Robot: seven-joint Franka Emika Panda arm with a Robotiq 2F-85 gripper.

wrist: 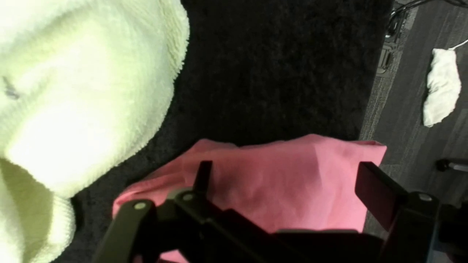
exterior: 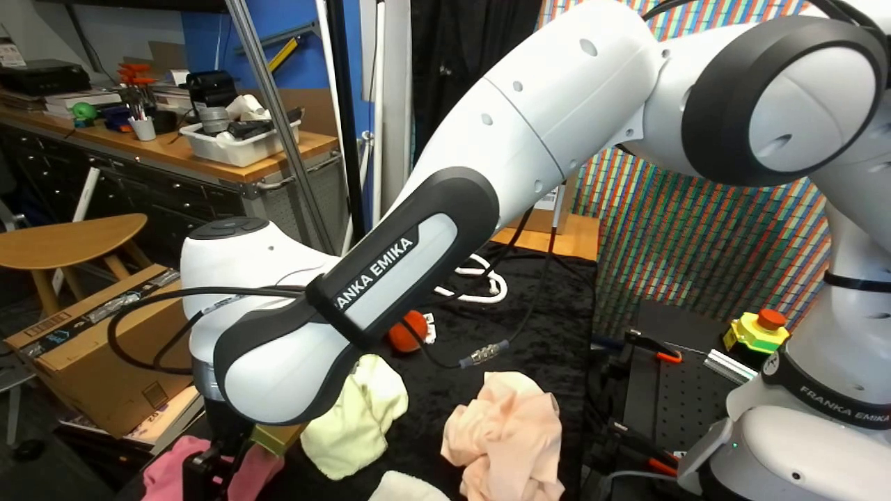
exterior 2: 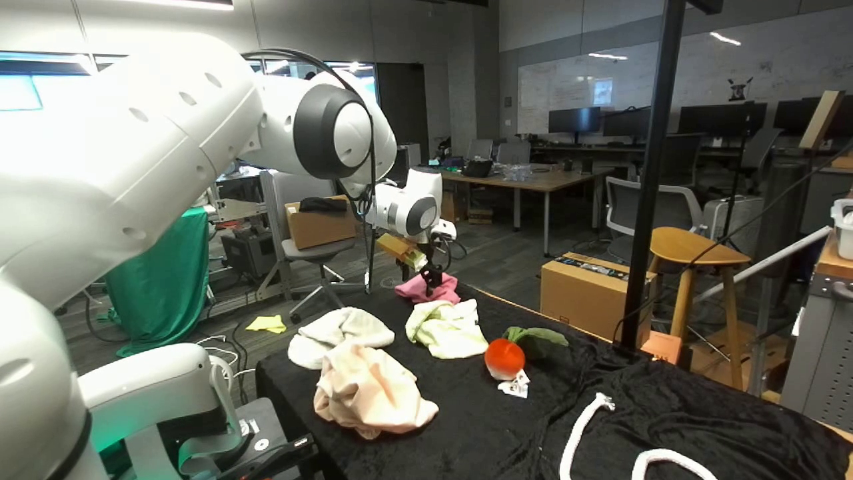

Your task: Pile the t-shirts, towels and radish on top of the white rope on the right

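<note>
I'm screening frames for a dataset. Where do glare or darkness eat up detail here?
Wrist view: the yellow towel burns out to white in patches, while the gripper is so dark that much of its detail is lost. In an exterior view, the white arm washes out towards the left edge, and bright streaks show on the whiteboard.

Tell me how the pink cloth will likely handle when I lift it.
The pink cloth will probably sag and drape, since it lies bunched in loose folds. It looks smoother than the fuzzy yellow-green towel, so it may be thinner and lighter.
</note>
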